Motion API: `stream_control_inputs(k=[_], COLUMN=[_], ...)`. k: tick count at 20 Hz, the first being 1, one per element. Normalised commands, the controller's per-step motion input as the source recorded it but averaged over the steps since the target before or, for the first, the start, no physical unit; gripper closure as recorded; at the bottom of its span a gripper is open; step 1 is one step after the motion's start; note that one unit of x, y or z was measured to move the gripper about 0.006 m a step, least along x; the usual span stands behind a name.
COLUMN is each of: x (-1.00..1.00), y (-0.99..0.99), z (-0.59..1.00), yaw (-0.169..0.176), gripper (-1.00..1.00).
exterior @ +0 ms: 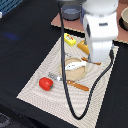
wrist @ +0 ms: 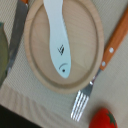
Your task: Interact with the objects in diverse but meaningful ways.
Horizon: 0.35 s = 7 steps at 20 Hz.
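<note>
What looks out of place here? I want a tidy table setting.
The red tomato-like ball lies loose on the mat beyond the fork, and the white fish-like piece overhangs the plate's rim.

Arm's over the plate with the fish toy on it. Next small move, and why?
Probably lower straight down toward the white fish and line the fingers up across its narrow body. In the wrist view it lies flat on the round plate, almost centred under the camera, with the fork off to the side beyond the rim. The gripper's fingers are not in view, so confirm they are open first.
</note>
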Motion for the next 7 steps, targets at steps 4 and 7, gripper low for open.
stream_control_inputs(k=[4, 7], x=[-0.24, -0.16], y=[0.05, 0.0], z=[-0.22, -0.05], yaw=[-0.007, -0.04], gripper=[-1.0, -1.0])
